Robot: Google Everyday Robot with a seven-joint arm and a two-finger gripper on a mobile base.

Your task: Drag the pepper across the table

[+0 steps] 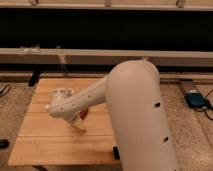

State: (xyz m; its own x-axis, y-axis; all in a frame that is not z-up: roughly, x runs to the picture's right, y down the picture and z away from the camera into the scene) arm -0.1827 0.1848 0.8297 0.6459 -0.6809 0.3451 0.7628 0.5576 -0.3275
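**Arm low over the desk, a sliver of pepper beside the claw**

No container can be made out on the desk [45,141]: the white shape peeking above the forearm near the left-centre of the top is part of the robot's own wrist.

The robot's white arm [135,110] fills the middle and right of the view. It reaches leftward across the desk, then bends back down to the surface. The claw [79,122] sits at the end of that bend, low over the wood near the middle of the desk. It is wide open, but whether it has hold of anything cannot be told.

One pepper [84,114] is visible only as a small reddish patch just beside the claw, at the underside of the forearm and near the desk's centre. Whether the two touch cannot be told.

One small dark object [116,152] lies at the front edge of the desk, partly behind the arm. One blue device [197,100] rests on the floor to the right, well apart from the desk.
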